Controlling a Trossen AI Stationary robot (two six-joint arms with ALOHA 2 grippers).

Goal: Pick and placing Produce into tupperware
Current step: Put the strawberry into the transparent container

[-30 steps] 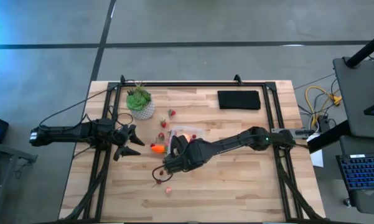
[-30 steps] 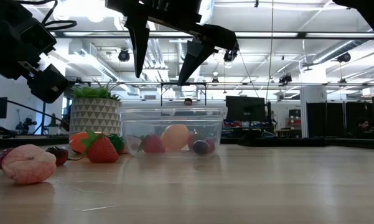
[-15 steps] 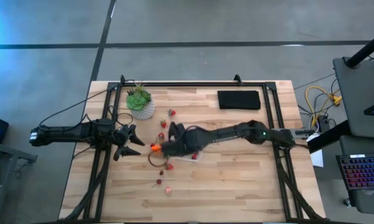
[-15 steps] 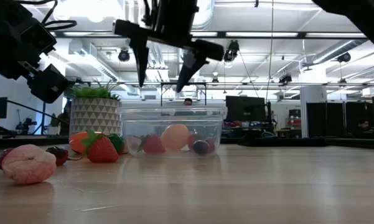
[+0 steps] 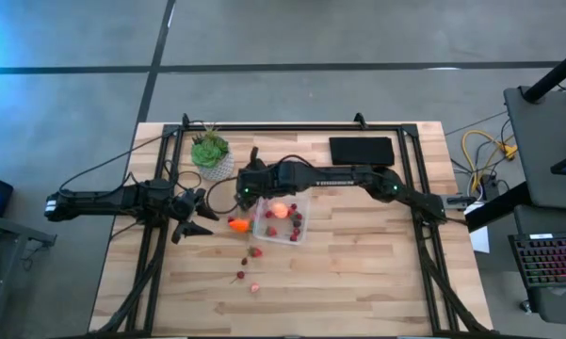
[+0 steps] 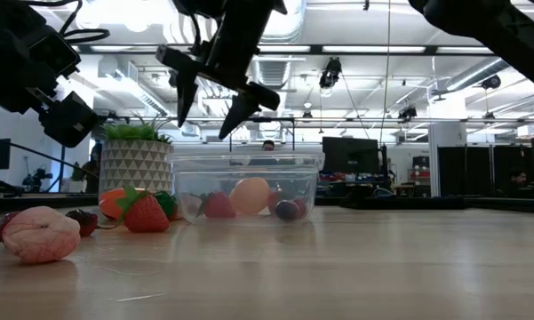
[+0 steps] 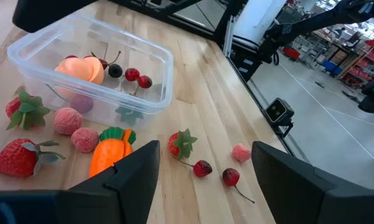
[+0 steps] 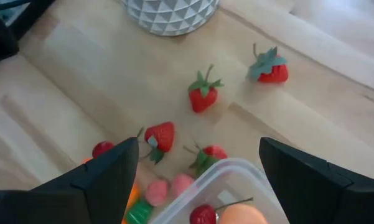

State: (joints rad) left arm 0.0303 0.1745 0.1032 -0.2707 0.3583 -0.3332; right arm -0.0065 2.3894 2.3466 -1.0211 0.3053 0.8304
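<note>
Wood-plank table (image 5: 358,273), open workshop behind it in the low view. My right pincer (image 5: 243,191) hangs above the table just off the tupperware's (image 5: 282,217) corner toward the potted plant (image 5: 211,153), jaws spread, nothing in them; the low view shows the same, fingers (image 6: 182,87) splayed above the tub rim. My left pincer (image 5: 196,215) sits low near the table's left side, also spread and empty, aimed at the produce. Tupperware is mid-table, holding a pale orange round fruit (image 7: 82,68), cherries (image 7: 138,78) and a pinkish piece. Orange carrot (image 5: 236,224) lies on the wood just beside the tub, on the left-arm side. Loose strawberries (image 8: 203,94) are scattered between tub and plant; more berries (image 5: 255,252) lie on the near side of the tub. Black pad (image 5: 362,151) sits at the far edge.
</note>
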